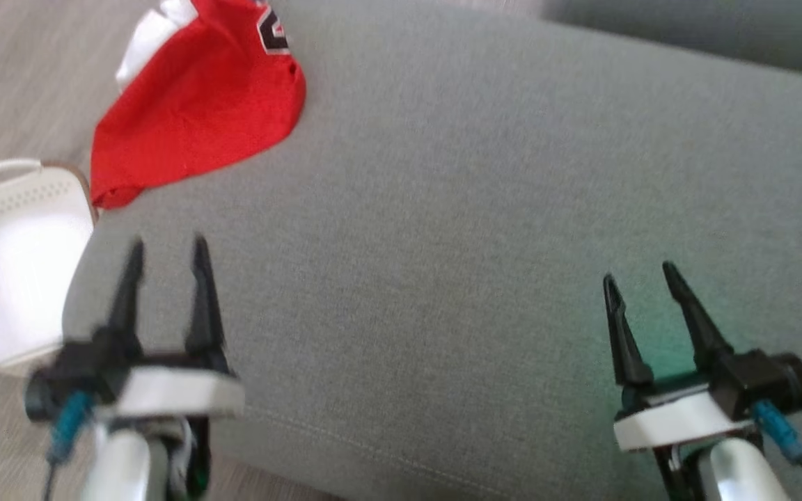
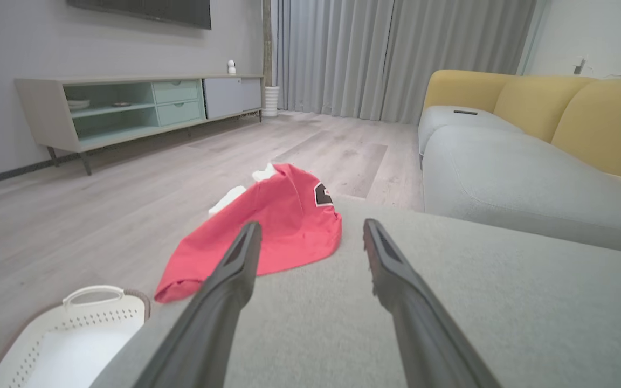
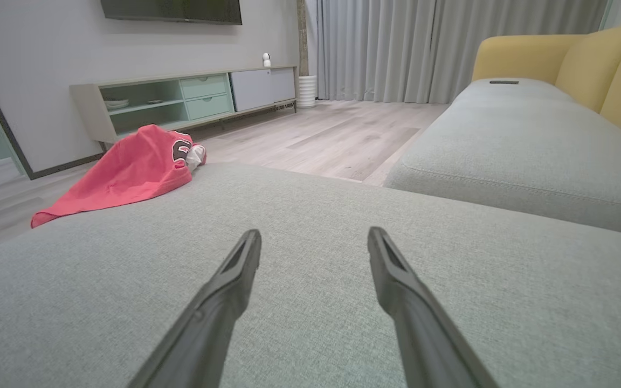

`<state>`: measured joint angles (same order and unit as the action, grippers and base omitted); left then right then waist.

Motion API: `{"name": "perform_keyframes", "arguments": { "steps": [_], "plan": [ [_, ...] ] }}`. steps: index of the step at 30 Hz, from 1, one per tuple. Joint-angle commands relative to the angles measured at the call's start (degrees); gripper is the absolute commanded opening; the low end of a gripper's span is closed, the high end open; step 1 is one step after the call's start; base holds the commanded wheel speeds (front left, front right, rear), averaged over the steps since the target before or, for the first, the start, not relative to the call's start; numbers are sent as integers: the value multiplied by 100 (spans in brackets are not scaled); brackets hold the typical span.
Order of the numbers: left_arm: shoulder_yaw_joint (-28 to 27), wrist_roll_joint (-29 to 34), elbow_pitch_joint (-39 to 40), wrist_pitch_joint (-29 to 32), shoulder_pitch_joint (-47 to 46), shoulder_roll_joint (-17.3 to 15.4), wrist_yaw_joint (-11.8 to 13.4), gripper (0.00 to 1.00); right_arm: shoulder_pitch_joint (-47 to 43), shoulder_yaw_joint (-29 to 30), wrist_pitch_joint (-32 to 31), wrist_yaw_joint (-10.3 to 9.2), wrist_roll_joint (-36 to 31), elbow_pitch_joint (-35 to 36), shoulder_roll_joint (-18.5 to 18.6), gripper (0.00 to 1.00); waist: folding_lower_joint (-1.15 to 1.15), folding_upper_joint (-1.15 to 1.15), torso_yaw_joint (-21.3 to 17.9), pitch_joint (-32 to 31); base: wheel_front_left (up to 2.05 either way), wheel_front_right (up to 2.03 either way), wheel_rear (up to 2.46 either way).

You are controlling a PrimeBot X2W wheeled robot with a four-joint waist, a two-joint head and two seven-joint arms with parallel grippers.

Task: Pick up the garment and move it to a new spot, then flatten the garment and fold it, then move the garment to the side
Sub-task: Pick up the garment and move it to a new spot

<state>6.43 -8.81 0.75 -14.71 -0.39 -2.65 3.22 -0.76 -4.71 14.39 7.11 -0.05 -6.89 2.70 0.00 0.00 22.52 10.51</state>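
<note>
Garment (image 1: 195, 104): red fabric of fine mesh-like weave with white panels at its far end, crumpled in a loose mound. Located at the far left corner of the grey seat cushion (image 1: 477, 209), partly past the cushion's edge. Black-and-white printed character on the red cloth, folded under and not legible.

Seat cushion: grey woven upholstery, flat top, rounded edges, stitched seam along the near side.

Basket (image 1: 25, 195): white plastic, perforated walls, loop handle, brown rim; on the pale wood-grain floor just beside the cushion's left side, near the garment's lower hem.

Left gripper (image 1: 168, 242): long dark tapered fingers spread apart, nothing between them, above the cushion's near left part, well short of the garment.

Right gripper (image 1: 638, 272): fingers likewise spread and empty, over the cushion's near right part, well apart from the garment.
</note>
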Motion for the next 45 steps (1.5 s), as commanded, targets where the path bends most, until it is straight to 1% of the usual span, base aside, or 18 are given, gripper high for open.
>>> {"name": "perform_keyframes", "arguments": {
  "steps": [1, 4, 7, 10, 11, 13, 16, 21, 24, 27, 32, 35, 37, 38, 39, 43, 45],
  "plan": [
    [-297, 39, 231, -29, -551, -22, 33, 100, 305, -154, 61, 37, -38, 201, 119, 100, 0, 0, -18, 434, 0, 0, 0],
    [-515, 194, 133, -29, -1273, -40, -69, 100, 580, -255, 61, 37, -128, 263, 376, 100, 0, 0, -94, 936, 0, 0, 0],
    [-736, 320, -283, -29, -2152, -212, -181, 100, 836, -333, 61, 37, -189, 321, 649, 100, 0, 0, -181, 1387, 0, 0, 0],
    [-947, 281, -1290, -6, -3109, -453, -208, 100, 1001, -381, 61, 37, -215, 361, 900, 100, 0, 0, -243, 1737, 0, 0, 0],
    [-1002, 243, -1648, 94, -3456, -532, -213, 100, 1042, -396, 61, 37, -229, 378, 985, 100, 0, 0, -261, 1825, 0, 0, 0],
    [-1109, 177, -2291, 414, -4141, -726, -212, 100, 1101, -439, 61, 37, -240, 399, 1140, 100, 0, 0, -313, 2008, 0, 0, 0],
    [-1255, 19, -3144, 911, -5019, -1011, -284, 100, 1179, -454, 61, 37, -225, 470, 1288, 100, 0, 0, -429, 2258, 0, 0, 0],
    [-1480, -236, -4391, 1363, -6093, -1514, -469, 100, 1323, -622, 61, 37, -183, 586, 1503, 100, 0, 0, -705, 2631, 0, 0, 0],
    [-1551, -335, -5058, 1690, -6560, -1740, -511, 100, 1377, -613, 61, 37, -156, 661, 1588, 100, 0, 0, -836, 2817, 0, 0, 0],
    [-1529, -349, -5559, 1927, -6870, -1873, -522, 100, 1421, -585, 61, 37, -145, 718, 1617, 100, 0, 0, -957, 2954, 0, 0, 0],
    [-1433, -271, -6116, 2044, -7165, -2121, -513, 100, 1469, -573, 61, 37, -148, 810, 1593, 100, 0, 0, -1151, 3141, 0, 0, 0],
    [-1384, -223, -6273, 2017, -7225, -2212, -492, 100, 1482, -541, 61, 37, -138, 845, 1576, 100, 0, 0, -1219, 3197, 0, 0, 0],
    [-1361, -225, -6422, 1994, -7265, -2266, -526, 100, 1483, -492, 61, 37, -142, 879, 1556, 100, 0, 0, -1277, 3237, 0, 0, 0],
    [-1312, -171, -6442, 1895, -7278, -2322, -516, 67, 1477, -477, 61, 37, -148, 897, 1545, 100, 0, 0, -1305, 3255, 0, 0, 0],
    [-1262, -119, -6462, 1787, -7285, -2373, -516, 0, 1470, -461, 61, 37, -153, 913, 1534, 100, 0, 0, -1327, 3266, 0, 0, 0],
    [-1168, -24, -6412, 1105, -7331, -2496, -498, 0, 1442, -395, 61, 37, -166, 915, 1484, 100, 0, 0, -1363, 3230, 0, 0, 0],
    [-1136, -10, -6366, 712, -7360, -2540, -553, 0, 1434, -378, 61, 37, -170, 874, 1451, 100, 0, 0, -1365, 3140, 0, 0, 0]
  ]
}}
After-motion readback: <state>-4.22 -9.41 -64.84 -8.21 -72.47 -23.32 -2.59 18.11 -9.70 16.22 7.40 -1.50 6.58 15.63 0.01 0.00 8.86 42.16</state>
